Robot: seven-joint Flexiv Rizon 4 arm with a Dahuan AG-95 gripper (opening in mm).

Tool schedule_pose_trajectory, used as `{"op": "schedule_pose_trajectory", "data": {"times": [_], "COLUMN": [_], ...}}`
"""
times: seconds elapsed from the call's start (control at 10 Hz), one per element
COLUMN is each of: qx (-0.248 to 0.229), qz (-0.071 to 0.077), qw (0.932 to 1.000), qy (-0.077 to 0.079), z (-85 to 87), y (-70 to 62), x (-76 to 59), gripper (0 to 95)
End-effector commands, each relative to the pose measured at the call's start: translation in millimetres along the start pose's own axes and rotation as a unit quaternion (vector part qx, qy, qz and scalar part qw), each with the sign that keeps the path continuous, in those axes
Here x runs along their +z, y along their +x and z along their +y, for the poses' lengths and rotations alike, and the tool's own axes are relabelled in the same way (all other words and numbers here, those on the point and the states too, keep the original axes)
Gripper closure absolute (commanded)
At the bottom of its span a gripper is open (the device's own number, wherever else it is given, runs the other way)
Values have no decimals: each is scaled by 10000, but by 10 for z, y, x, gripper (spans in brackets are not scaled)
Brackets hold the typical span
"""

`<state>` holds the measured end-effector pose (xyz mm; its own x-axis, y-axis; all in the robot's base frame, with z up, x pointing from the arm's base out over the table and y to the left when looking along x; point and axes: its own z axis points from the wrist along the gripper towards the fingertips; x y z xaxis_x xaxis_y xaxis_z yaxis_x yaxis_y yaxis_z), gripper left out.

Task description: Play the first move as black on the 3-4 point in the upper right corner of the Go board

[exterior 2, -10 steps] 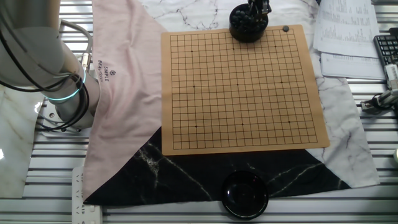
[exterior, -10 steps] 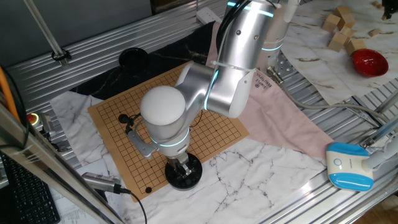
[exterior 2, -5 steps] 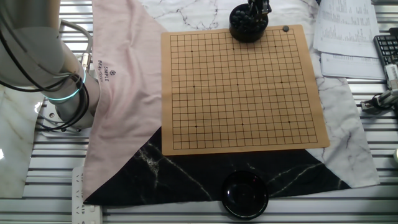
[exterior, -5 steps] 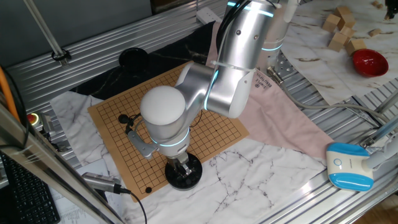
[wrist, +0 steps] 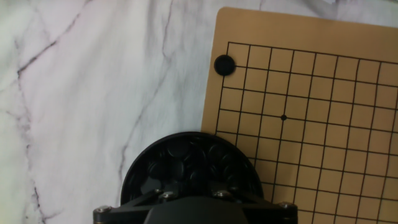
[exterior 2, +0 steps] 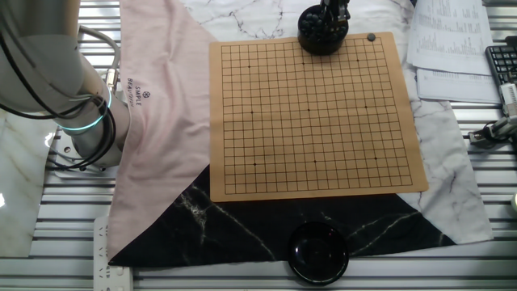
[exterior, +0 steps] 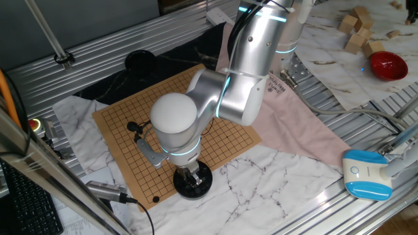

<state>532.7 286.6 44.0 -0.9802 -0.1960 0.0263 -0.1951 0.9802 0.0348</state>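
Observation:
The tan board (exterior: 171, 86) with its black grid lies on the table; it also shows in the other fixed view (exterior 2: 311, 121) and the hand view (wrist: 317, 93). A round black bowl (exterior: 204, 187) full of black stones stands at the board's edge (exterior 2: 317, 39) (wrist: 186, 163). My gripper (exterior: 191, 175) hangs straight down over the bowl (exterior 2: 333, 11). Its fingertips are above the dark stones, slightly open. One black stone (wrist: 224, 65) lies on the board's edge line, one point from the corner near the bowl (exterior: 155, 199) (exterior 2: 371, 37).
A second black bowl (exterior 2: 318, 252) stands beyond the board's opposite edge (exterior: 139, 60). A pink cloth (exterior 2: 161, 105) lies beside the board by the arm's base. Papers and a keyboard (exterior 2: 502, 65) are at the side. A red bowl (exterior: 388, 64) and wooden blocks lie far off.
The arm's elbow has shifted slightly; the gripper stays over the stone bowl. Board and stone have not moved.

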Motion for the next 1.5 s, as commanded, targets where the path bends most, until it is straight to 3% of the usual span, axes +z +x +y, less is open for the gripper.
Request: {"op": "schedule_pose_trajectory", "data": {"times": [0.1,0.5,0.6,1.1,1.5], "qx": [2,-53,-44,-67,-80], "qz": [-2,-3,2,6,83], "qw": [10000,10000,10000,10000,9999], "qy": [14,32,31,36,1], "z": [-2,-1,0,-2,-21], "y": [-1,-3,-4,-5,23], "x": [0,9,17,5,-186], "gripper": [760,760,950,950,950]}}
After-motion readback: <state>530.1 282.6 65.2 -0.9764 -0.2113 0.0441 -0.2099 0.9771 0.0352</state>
